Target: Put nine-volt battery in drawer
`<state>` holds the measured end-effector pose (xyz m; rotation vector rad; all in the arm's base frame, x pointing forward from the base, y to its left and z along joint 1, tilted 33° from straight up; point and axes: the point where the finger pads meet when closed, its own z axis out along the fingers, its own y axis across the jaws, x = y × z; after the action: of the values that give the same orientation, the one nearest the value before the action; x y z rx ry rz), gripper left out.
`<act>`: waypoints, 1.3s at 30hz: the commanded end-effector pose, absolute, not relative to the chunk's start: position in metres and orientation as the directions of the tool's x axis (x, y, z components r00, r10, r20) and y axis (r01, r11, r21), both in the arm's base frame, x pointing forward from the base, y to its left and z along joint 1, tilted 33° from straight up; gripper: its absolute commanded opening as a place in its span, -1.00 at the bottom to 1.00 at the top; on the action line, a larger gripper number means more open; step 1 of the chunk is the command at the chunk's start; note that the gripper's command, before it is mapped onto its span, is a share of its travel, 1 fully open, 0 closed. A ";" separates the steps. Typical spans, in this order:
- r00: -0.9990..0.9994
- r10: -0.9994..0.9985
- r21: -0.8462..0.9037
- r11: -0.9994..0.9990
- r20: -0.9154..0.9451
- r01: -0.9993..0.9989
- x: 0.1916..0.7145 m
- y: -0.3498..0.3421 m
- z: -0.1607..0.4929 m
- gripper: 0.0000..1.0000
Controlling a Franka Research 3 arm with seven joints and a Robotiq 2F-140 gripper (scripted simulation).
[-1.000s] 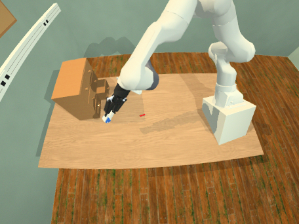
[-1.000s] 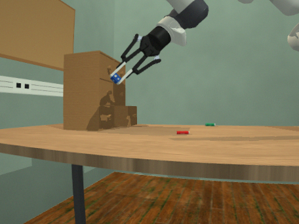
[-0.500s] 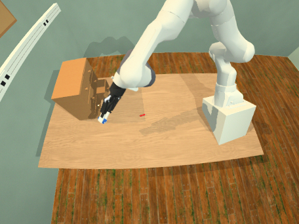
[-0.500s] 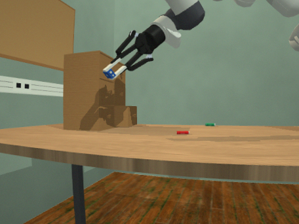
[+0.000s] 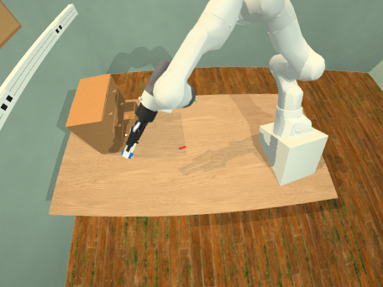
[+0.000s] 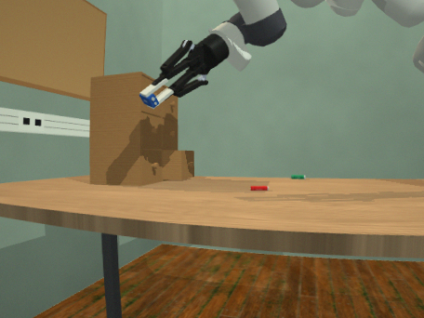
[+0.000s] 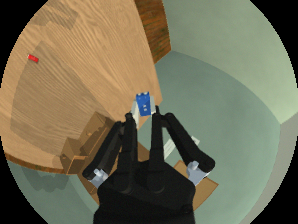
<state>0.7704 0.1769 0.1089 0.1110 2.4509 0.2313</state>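
nine-volt battery [image 5: 130,156] [image 6: 148,99] [image 7: 143,103] up in the air, off the table [image 5: 189,197] [image 6: 223,214] [image 7: 100,50], just in front of the chest [image 5: 90,101] [image 6: 116,116] [image 7: 100,129] near the left end of the drawer side. gripper [image 5: 128,154] [image 6: 153,95] [image 7: 144,103] clamped on the battery, one pale pad on each flank.

so, roughly halfway, maybe a bit more. done: battery picked up, and right drawer of the bottom row [image 5: 129,110] [image 6: 186,165] [image 7: 75,149] pulled out. left to do: carry over to the drawer, lower, let go just above the rim, back off, push shut. inside of the drawer not readable from here.

as for pointing: in the wrist view, terminal end at about twelve o'clock, away from the palm. long axis apparently twelve to six there, pretty much in line with the fingers. too small to judge the axis in the top view, and foreshortened in the exterior one.

going outward, by the top view with the battery as the centre of the dial: open drawer at about twelve, bulk of the chest at ten to eleven. red battery [image 5: 181,148] [image 6: 259,188] [image 7: 33,58] just short of three, lying on the table. green battery [image 5: 196,101] [image 6: 298,177] a bit before two, farther out, partly hidden behind the arm. best to leave both alone.

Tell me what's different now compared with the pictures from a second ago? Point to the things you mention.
The gripper [image 5: 128,153] [image 6: 155,97] [image 7: 144,103] has moved toward the chest's [image 5: 90,101] [image 6: 115,130] side of the table, carrying the blue battery [image 6: 150,99] [image 7: 144,104] with it, and its fingers point less steeply downward. Nothing was newly grasped or let go. The chest, its pulled-out bottom drawer [image 5: 129,110] [image 6: 186,165] and the red cylinder [image 5: 182,148] [image 6: 259,188] [image 7: 33,58] stayed put.
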 end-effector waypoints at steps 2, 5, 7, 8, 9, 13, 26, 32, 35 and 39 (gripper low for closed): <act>-0.770 -0.027 0.123 0.983 -0.637 -0.136 0.773 0.183 0.112 -0.56; -0.766 -0.077 0.098 0.979 -0.638 -0.180 0.774 0.185 0.113 -0.56; -0.763 -0.102 0.085 0.976 -0.638 -0.201 0.774 0.186 0.114 -0.56; -0.759 -0.126 0.072 0.972 -0.638 -0.223 0.775 0.186 0.114 -0.56; -0.755 -0.151 0.059 0.968 -0.638 -0.244 0.775 0.187 0.115 -0.56; -0.733 -0.250 0.008 0.945 -0.632 -0.328 0.777 0.189 0.117 -0.56; -0.652 -0.463 -0.107 0.855 -0.600 -0.508 0.778 0.192 0.120 -0.56; -0.590 -0.573 -0.168 0.783 -0.570 -0.599 0.778 0.192 0.121 -0.56; -0.561 -0.614 -0.191 0.750 -0.555 -0.633 0.777 0.192 0.122 -0.56; -0.531 -0.654 -0.213 0.715 -0.539 -0.665 0.777 0.192 0.122 -0.56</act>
<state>0.7795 0.1893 0.1243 -0.8490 2.3615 0.0419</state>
